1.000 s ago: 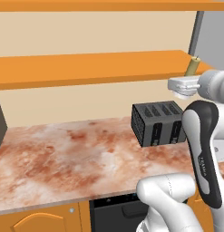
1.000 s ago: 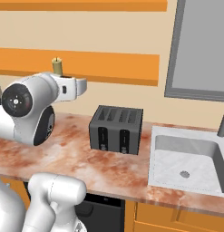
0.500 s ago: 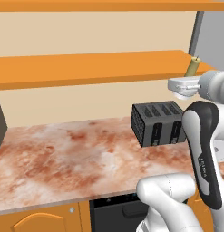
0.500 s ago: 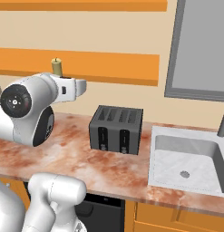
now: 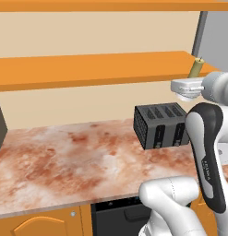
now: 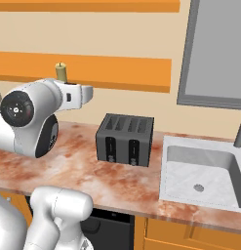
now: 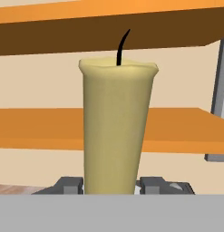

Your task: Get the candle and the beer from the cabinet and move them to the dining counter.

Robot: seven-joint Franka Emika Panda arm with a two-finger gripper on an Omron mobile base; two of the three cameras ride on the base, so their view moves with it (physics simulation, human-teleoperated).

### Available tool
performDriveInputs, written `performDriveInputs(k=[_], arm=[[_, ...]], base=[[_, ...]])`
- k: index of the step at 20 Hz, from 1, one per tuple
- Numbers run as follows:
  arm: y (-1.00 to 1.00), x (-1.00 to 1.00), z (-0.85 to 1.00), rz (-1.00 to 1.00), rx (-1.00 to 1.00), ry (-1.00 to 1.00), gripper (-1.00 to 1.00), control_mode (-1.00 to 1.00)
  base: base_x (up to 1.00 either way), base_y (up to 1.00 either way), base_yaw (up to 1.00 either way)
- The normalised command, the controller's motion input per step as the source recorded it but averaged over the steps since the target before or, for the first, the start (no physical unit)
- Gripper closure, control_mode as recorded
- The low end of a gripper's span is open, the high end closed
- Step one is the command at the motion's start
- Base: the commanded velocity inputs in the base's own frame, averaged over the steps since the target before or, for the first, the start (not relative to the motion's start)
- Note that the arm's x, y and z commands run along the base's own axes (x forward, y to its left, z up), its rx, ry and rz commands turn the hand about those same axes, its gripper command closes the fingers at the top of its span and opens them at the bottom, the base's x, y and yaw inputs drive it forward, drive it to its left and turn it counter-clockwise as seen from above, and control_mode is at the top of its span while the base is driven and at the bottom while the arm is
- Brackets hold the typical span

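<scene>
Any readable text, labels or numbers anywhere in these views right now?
"FRANKA" style lettering on the arm's dark link: too small to read for sure.
Candle: no label.
Toaster: no readable markings.
Nothing else carries text.

A black four-slot toaster (image 6: 125, 140) stands on the mottled reddish marble tabletop (image 5: 64, 161), toward its back edge, with its slots facing up and its lever side facing the front. To the toaster's right, just beside it, a pale grey sink (image 6: 202, 178) is sunk into the tabletop, with a round drain in its floor. A grey faucet (image 6: 239, 132) rises at the sink's far right corner. Under the tabletop's front edge sit orange cupboard doors (image 5: 41, 223) and a dark appliance front (image 5: 117, 214). A grey-framed window (image 6: 214, 53) hangs on the beige wall above the sink.
</scene>
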Motion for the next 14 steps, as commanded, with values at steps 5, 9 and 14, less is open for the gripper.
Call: performDriveInputs(k=[5,9,14], arm=[[0.0,0.0,0.0,0.0,0.0,0.0,1.0,1.0],[0.0,0.0,0.0,0.0,0.0,0.0,1.0,1.0],[0.0,0.0,0.0,0.0,0.0,0.0,1.0,1.0]], base=[[-0.01,0.0,0.0],[-0.36,0.0,0.0],[-0.59,-0.04,0.0]])
